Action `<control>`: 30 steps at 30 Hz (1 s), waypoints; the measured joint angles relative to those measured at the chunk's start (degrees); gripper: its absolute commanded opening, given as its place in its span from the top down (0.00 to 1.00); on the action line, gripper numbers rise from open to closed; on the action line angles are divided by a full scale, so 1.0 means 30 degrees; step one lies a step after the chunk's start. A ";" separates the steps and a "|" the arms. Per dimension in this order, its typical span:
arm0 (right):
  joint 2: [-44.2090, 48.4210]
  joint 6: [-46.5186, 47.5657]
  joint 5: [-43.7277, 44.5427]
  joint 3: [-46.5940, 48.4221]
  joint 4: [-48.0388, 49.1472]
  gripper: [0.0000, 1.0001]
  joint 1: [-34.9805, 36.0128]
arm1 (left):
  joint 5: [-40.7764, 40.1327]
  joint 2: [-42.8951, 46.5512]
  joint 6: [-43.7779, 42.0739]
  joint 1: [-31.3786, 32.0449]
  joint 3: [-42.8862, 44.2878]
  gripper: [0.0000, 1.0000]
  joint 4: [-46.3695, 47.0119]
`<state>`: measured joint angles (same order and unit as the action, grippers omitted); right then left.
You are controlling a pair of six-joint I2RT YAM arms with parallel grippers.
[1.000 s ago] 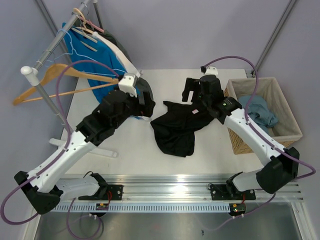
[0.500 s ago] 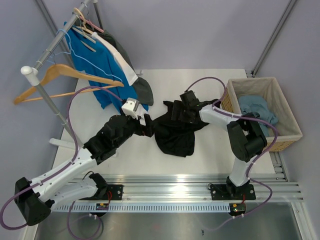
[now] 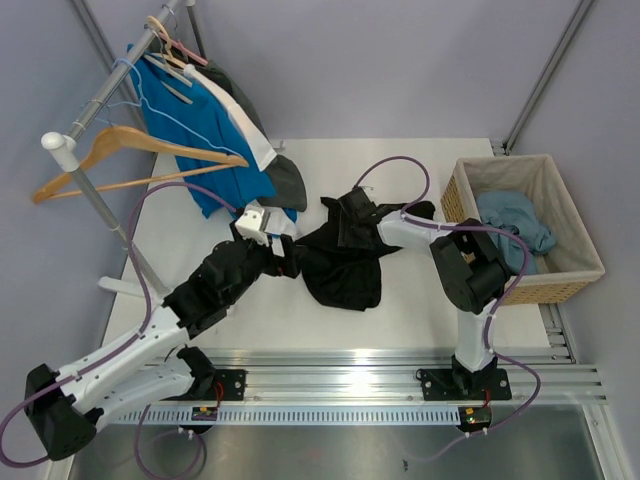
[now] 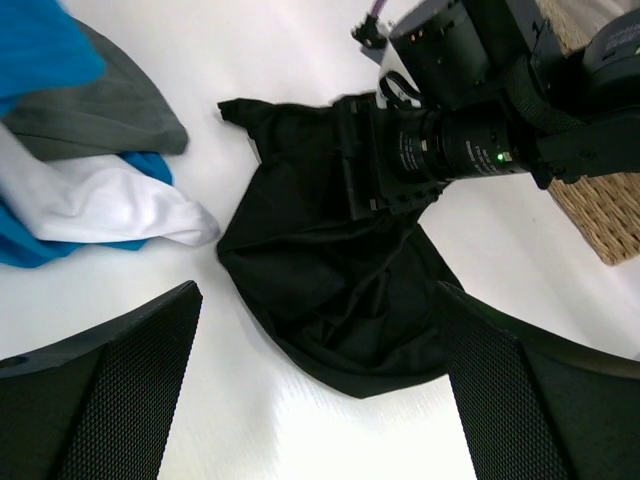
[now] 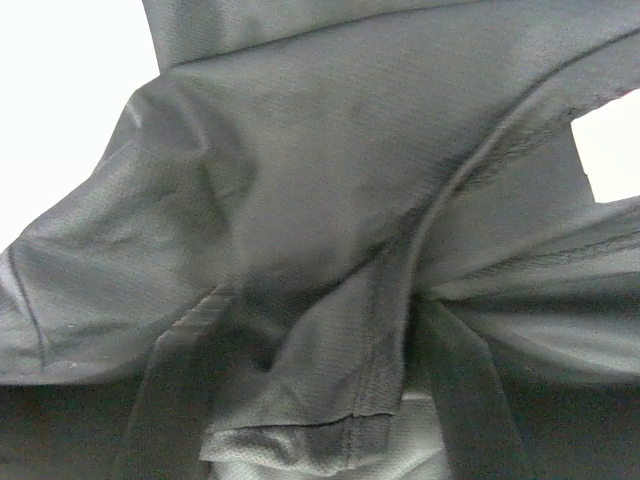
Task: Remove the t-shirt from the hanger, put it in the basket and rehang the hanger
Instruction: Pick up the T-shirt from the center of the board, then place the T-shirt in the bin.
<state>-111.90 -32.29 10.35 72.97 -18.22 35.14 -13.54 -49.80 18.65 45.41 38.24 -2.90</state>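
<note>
In the overhead view, the black t-shirt (image 3: pixel 350 275) is lying crumpled on the white table (image 3: pixel 420 310) at the centre of the frame, off any hanger. The left gripper (image 3: pixel 290 258) is reaching in from the lower left and hovering at the shirt's left edge. The right gripper (image 3: pixel 350 215) is pressing down on the shirt's upper edge, its arm folding back from the right. At the upper left, a bare wooden hanger (image 3: pixel 140 150) is hanging on the rack (image 3: pixel 100 205), with a blue shirt (image 3: pixel 215 130) hanging behind it. A wicker basket (image 3: pixel 500 162) holding bluish cloth is standing at the right.

In the left wrist view, the left claw's two fingers (image 4: pixel 120 390) are standing wide apart at the bottom corners with nothing between them. The t-shirt (image 4: pixel 320 290) is lying below them at mid-frame. The right gripper (image 4: pixel 360 150) is digging into the shirt's upper part, and its jaws are too buried in the cloth to tell how they stand. A grey garment (image 4: pixel 110 105) and a white cloth (image 4: pixel 120 205) are lying at the upper left, and the basket (image 4: pixel 590 215) is showing at the right edge.

In the right wrist view, black fabric (image 5: pixel 300 200) is filling nearly the whole frame, bunching into a fold at the bottom centre. A patch of table (image 5: pixel 60 90) is showing at the upper left and the shirt's white label at the right edge. Whether this claw is clamping the cloth I cannot tell.
</note>
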 measured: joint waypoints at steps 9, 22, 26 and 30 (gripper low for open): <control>-0.0852 -0.0066 0.0255 0.1756 -0.1370 1.00 -0.0029 | -0.2368 0.2907 -0.0160 0.0007 -0.0867 0.01 0.0488; 0.4481 0.3089 0.2047 1.1540 -0.7868 1.00 -0.3570 | -0.2812 0.3825 -0.0153 0.0007 -0.1545 0.01 0.0918; 0.6273 0.3708 0.3606 1.6517 -0.9027 1.00 -0.5413 | -0.2943 0.3810 -0.0146 0.0007 -0.1545 0.01 0.0940; 0.7104 0.3949 0.4634 2.0130 -1.0112 1.00 -0.7635 | -0.2856 0.3810 -0.0051 0.0007 -0.1545 0.01 0.0940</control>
<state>-90.59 -20.45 24.25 133.36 -48.56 12.23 -22.11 -38.37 18.50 45.43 33.61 -0.08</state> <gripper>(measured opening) 0.030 0.987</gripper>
